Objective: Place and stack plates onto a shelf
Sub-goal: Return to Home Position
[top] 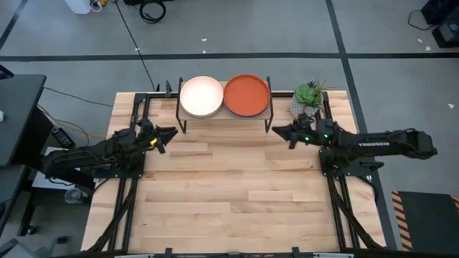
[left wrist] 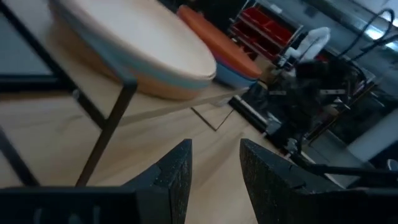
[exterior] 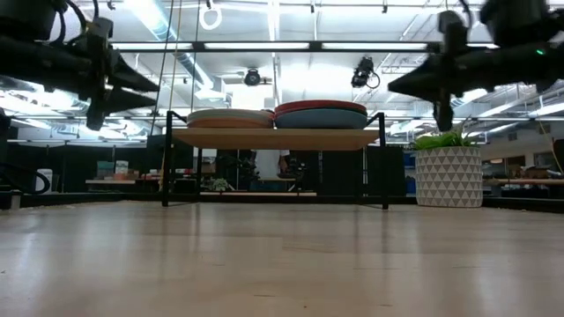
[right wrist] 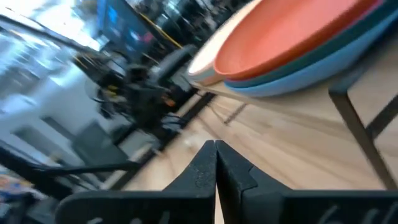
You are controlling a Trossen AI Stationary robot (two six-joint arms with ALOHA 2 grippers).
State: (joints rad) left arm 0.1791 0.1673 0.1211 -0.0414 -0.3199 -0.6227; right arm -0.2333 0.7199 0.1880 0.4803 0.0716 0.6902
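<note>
cream plate point(top: 201, 96), orange plate point(top: 247, 94) top shelf point(exterior: 278, 138) stacks | left jaws spread | right jaws closed

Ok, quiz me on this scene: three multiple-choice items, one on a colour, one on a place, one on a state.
1. What colour is the top plate at the end of the shelf nearer the plant?
A. orange
B. cream
C. grey

2. Where does the plant stand?
A. on the shelf
B. on the table, beside the shelf
C. under the shelf

3. The right jaws are:
A. open
B. shut on a plate
C. shut, empty

Answers:
1 A: the orange plate lies uppermost at that end.
2 B: the high view shows its pot on the table, off the shelf's end.
3 C: the right wrist view shows them pressed together with nothing between.
</note>
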